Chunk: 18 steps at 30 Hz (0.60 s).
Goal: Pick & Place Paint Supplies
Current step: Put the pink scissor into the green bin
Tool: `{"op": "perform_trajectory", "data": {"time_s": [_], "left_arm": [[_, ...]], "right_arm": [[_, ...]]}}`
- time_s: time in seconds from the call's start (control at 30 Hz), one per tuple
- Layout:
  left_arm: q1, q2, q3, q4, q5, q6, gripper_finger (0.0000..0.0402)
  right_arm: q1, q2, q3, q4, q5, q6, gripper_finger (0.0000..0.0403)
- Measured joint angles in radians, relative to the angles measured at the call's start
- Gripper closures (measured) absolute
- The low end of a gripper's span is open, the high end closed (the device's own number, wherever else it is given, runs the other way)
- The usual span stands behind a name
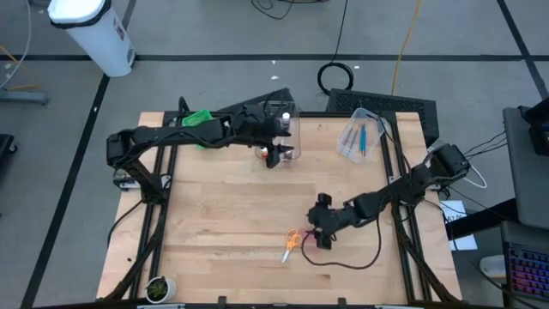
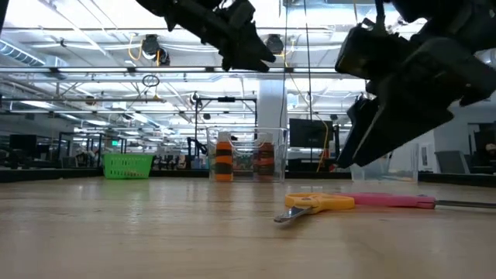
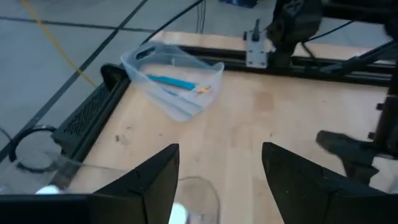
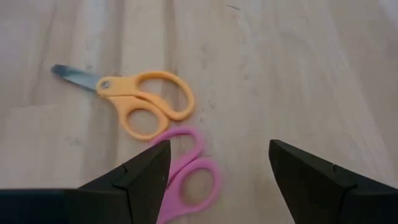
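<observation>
Right wrist view: right pincer (image 4: 214,165) released, hovering over pink scissors (image 4: 186,180) beside orange scissors (image 4: 140,102) on desk (image 4: 298,74), lined up for grab. Left pincer (image 3: 217,174) released above clear tub (image 1: 286,137), prob. after drop-off.

Orange-handled scissors (image 4: 140,106) and pink-handled scissors (image 4: 189,177) lie flat, handles touching, on the wood.

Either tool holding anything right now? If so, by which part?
Nothing is held. The right tool hangs open over the pink scissors, beside the orange scissors. The left tool is open and empty above the clear tub of paint bottles.
</observation>
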Motion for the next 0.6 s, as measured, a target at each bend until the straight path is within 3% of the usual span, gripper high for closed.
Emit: {"op": "perform_trajectory", "data": {"time_s": [0.4,0.6], "left_arm": [[-0.055,-0.006,0.0,-0.046,-0.003,0.048,0.0165],[-0.054,-0.006,0.0,-0.043,-0.004,0.057,0.0165]], "right_arm": [[0.009,0.103,0.005,-0.01,-0.091,0.084,0.014],[0.005,0.036,0.003,-0.209,0.016,0.055,0.014]]}}
